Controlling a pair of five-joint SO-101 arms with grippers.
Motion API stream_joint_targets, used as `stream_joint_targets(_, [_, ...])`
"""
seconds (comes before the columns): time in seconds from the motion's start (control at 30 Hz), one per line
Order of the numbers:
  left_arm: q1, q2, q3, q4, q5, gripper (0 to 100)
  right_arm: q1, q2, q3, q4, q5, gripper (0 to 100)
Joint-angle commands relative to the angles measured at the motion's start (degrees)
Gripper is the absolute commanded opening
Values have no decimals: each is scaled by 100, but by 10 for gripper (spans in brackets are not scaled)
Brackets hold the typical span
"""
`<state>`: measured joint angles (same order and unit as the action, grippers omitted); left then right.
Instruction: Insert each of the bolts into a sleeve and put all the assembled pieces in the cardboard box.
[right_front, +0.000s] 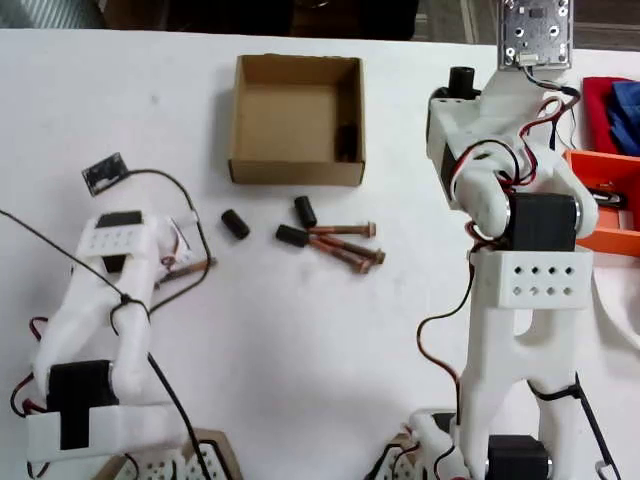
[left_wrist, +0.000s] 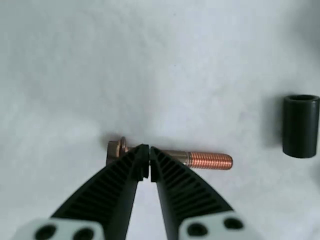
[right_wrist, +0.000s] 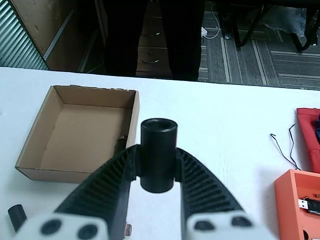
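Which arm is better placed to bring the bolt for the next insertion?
Left. The left gripper is shut just above a bolt lying on the table, while the right gripper holds a sleeve raised with its bore open.

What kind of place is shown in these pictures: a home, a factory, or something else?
Probably a robotics lab or an office workroom. Robot arms share a white table with bolts, black sleeves and a cardboard box; behind it stand drawers on a carpeted floor.
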<state>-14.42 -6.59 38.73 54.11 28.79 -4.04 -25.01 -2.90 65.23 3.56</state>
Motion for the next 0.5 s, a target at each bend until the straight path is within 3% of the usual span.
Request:
stream_joint_targets(0.0, [-53,-123,-690,756,62,39,-13,-22,-35,-145,-9,22])
stream_joint_targets(0.27, [-44,-88,-1525,3200,26,39,-40,-22,-35,-145,-26,22])
stream_joint_targets(0.37, [-53,-79,-1429,3341,9,39,-40,-22,-35,-145,-26,22])
stream_joint_targets(0.47, [-53,-79,-1226,2945,9,39,-40,-22,-35,-145,-26,22])
